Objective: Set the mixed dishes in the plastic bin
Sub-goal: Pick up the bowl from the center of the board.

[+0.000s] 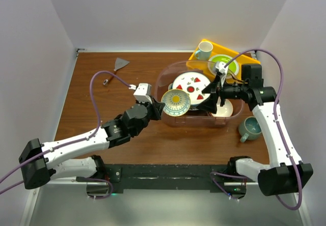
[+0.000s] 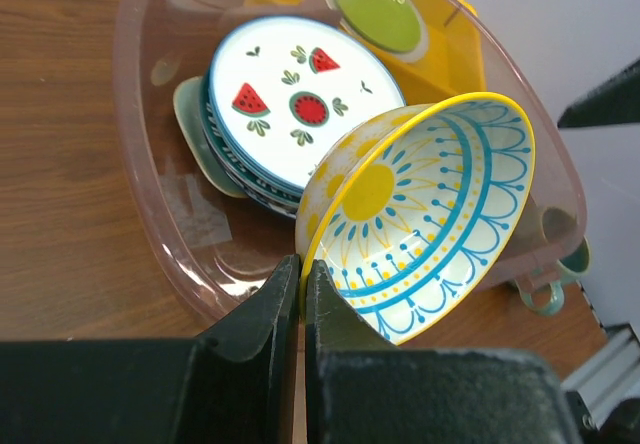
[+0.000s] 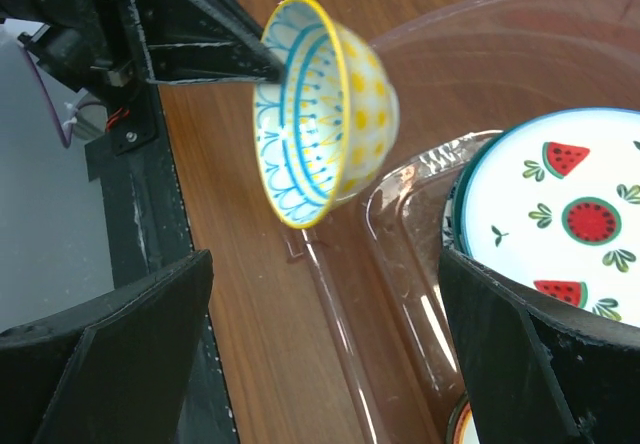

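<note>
My left gripper (image 1: 155,106) (image 2: 302,264) is shut on the rim of a cream-tan bowl (image 1: 176,103) (image 2: 420,214) (image 3: 320,114) with a yellow rim and blue-and-yellow pattern. It holds the bowl tilted over the near-left rim of the clear plastic bin (image 1: 188,123) (image 2: 150,164) (image 3: 400,364). In the bin lies a stack of plates, the white plate with red fruit marks (image 1: 191,86) (image 2: 300,99) (image 3: 570,214) on top. A red-rimmed bowl (image 1: 222,109) sits at the bin's right. My right gripper (image 1: 216,91) (image 3: 325,294) is open and empty above the bin. The grey-teal mug (image 1: 249,128) stands on the table to the bin's right.
A yellow tray (image 1: 229,50) (image 2: 450,54) behind the bin holds a white mug (image 1: 205,49) and a lime-green plate (image 1: 222,64) (image 2: 375,9). A spatula with a grey triangular blade lies on the far left of the wooden table.
</note>
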